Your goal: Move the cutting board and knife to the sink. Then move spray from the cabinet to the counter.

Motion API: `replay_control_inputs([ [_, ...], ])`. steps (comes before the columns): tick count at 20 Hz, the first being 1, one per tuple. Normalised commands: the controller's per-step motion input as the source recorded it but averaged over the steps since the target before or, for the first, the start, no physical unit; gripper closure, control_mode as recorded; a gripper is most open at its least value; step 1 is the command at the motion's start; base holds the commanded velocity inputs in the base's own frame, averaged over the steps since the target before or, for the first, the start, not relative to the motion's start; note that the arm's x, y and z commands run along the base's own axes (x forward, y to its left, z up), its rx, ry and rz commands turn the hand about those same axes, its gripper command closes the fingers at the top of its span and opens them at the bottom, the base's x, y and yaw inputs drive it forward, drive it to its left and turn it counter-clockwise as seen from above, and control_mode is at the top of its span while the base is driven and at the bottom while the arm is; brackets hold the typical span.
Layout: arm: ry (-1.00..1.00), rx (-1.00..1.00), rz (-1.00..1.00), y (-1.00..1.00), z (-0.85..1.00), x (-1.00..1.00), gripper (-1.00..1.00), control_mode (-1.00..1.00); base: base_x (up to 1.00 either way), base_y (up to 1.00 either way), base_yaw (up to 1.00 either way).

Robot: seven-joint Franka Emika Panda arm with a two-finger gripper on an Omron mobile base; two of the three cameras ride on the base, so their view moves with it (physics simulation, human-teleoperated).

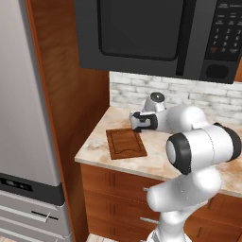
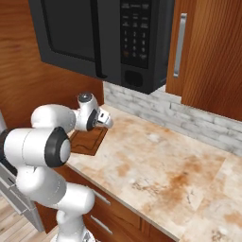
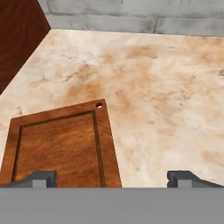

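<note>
cutting board: lying flat on bench, left end near the wood side panel, not moved yet
claw: hovering above it, jaws wide, gripping nothing
progress: nothing looking done; every step remaining

In the hand view, the cutting board runs off the bottom of the frame, so its near end cannot be seen. The gripper shows just its two wide-apart tips at the bottom edge. In the right base view, the white arm covers most of the board at the middle left. The microwave is cut off by the top edge in the left base view.
</note>
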Motion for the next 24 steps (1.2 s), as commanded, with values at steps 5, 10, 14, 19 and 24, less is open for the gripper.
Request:
replay_control_inputs([
  [5, 0.03, 0.02, 0.00, -0.11, -0.16, 0.36, -1.00, -1.00, 0.00, 0.00, 0.00],
  [10, 0.00, 0.00, 0.00, 0.00, -0.11, 0.31, -1.00, -1.00, 0.00, 0.00, 0.00],
  [14, 0.00, 0.01, 0.00, 0.00, -0.17, 0.29, -1.00, -1.00, 0.00, 0.00, 0.00],
  [19, 0.00, 0.02, 0.00, 0.00, -0.22, 0.25, -1.00, -1.00, 0.00, 0.00, 0.00],
  [24, 0.02, 0.01, 0.00, 0.00, -0.25, 0.24, -1.00, -1.00, 0.00, 0.00, 0.00],
])
